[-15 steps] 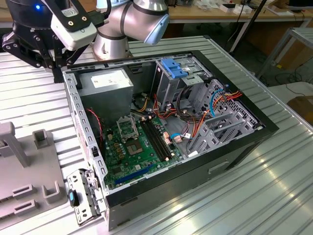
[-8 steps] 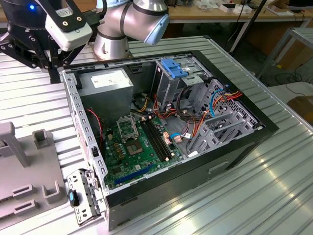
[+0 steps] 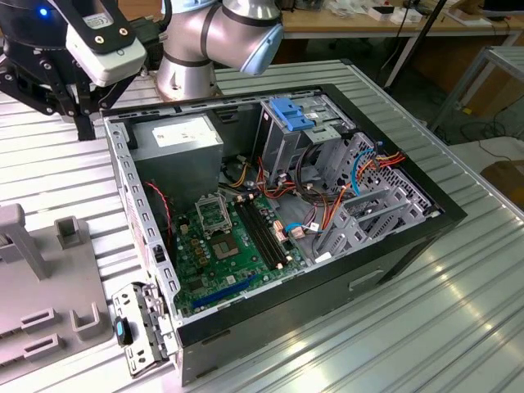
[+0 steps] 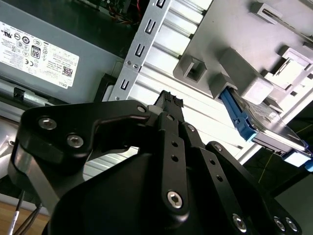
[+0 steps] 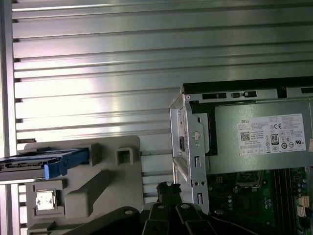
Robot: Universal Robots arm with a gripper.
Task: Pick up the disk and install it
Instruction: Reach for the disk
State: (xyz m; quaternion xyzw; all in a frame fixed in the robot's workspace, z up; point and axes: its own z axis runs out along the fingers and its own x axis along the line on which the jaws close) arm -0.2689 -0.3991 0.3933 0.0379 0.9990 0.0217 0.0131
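The disk (image 4: pixel 258 123), dark metal framed by blue rails, stands on edge in a slot of a grey fixture (image 4: pixel 230 44) on the ribbed metal table. In the first wrist view the disk (image 5: pixel 46 164) pokes out of the same fixture (image 5: pixel 98 186). My gripper (image 3: pixel 84 129) hangs above the table between the fixture (image 3: pixel 37 270) and the back corner of the open computer case (image 3: pixel 123 164). Its black fingertips (image 4: pixel 168 100) are pressed together with nothing between them. The gripper (image 5: pixel 166 188) is well apart from the disk.
The open computer case shows a grey power supply (image 3: pixel 176 135), a green motherboard (image 3: pixel 229 237), loose cables and a metal drive cage topped by a blue bracket (image 3: pixel 291 113). A metal latch plate (image 3: pixel 139 327) sticks out at the case's near corner. Desks stand behind the table.
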